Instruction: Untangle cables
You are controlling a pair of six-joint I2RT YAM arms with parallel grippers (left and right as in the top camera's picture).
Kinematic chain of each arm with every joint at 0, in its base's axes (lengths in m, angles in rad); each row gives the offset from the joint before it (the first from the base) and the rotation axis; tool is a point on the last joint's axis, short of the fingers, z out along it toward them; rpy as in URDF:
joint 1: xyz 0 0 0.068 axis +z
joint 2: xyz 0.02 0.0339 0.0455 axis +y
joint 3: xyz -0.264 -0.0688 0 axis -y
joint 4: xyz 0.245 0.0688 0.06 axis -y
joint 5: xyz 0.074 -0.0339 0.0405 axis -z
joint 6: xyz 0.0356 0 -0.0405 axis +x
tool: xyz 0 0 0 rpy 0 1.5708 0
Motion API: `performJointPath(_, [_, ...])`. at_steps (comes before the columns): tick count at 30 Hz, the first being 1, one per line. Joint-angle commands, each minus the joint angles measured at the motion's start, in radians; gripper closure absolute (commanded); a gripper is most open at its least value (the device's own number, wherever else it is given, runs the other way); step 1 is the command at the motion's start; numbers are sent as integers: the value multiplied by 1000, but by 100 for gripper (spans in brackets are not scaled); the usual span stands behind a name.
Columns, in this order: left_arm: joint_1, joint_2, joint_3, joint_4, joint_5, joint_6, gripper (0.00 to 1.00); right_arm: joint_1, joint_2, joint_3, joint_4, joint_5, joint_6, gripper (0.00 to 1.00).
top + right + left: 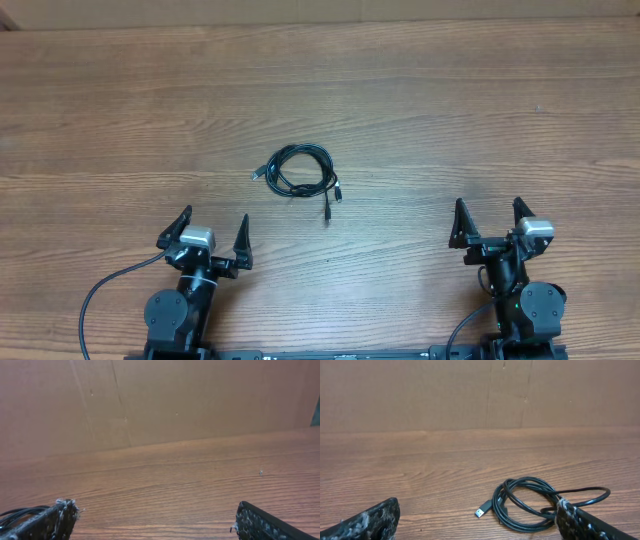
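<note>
The left hand (214, 222) and right hand (489, 210) gape, cables (300, 172) coiled apart.

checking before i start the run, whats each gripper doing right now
Left gripper: open, holding nothing, apart from the cables.
Right gripper: open, holding nothing.

From overhead, the cables (300, 171) near the tabletop's middle are too small to tell how many cords make up the coil. In the left wrist view, one finger (585, 522) of the left gripper (479, 504) covers the coil's lower right part. In the right wrist view only a sliver of cable shows, behind a finger (50, 520) of the right gripper (153, 504) and cut off by the left edge.
</note>
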Motion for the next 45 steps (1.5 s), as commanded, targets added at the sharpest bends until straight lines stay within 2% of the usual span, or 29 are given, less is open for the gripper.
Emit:
performJointPath(1, [6,-11,-4,-3,-17,19,0,5,-9,-10,6,-2,-3,0])
performJointPath(28, [6,-11,-4,-2,-25,20,1,5,-9,-10,6,-2,-3,0])
performJointPath(37, [6,-11,-4,81,-38,20,1,5,-9,-10,6,-2,-3,0])
performJointPath(45, [6,-11,-4,85,-66,19,0,5,-9,-10,6,-2,-3,0])
